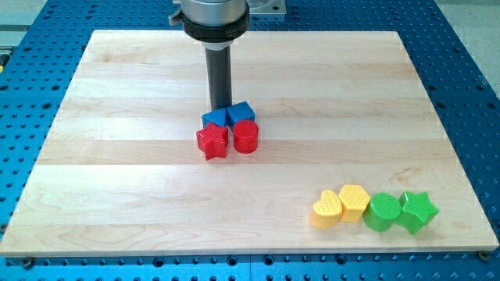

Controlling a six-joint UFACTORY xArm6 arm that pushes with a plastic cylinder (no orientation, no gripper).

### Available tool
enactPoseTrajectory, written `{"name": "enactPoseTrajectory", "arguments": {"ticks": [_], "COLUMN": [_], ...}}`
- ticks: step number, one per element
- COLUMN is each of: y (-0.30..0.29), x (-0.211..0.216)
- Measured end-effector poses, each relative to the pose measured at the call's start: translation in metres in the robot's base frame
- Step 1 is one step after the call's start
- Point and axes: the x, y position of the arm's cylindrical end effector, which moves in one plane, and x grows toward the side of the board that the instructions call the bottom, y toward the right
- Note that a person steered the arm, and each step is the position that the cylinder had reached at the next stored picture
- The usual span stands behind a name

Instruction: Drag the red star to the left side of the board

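The red star (212,141) lies near the board's middle, touching a red cylinder (245,136) on its right. Two blue blocks sit just above them: one (212,119) above the star, a blue cube (241,113) above the cylinder. My tip (220,107) comes down from the view's top and ends right behind the two blue blocks, at their upper edge. The star is below the tip, with the blue block between them.
At the bottom right stands a row of blocks: a yellow heart (326,209), a second yellow block (354,201), a green cylinder (383,211) and a green star (416,210). The wooden board (117,195) lies on a blue perforated table.
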Motion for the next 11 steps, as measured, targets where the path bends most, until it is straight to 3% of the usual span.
{"name": "enactPoseTrajectory", "arguments": {"ticks": [1,2,3,4,5,6,7,9,11], "y": [-0.048,-0.082,-0.046,0.001,0.045,0.026,-0.017,-0.111,-0.08], "x": [0.008,0.068,0.109,0.121,0.116,0.075,0.049,0.045,0.124]}}
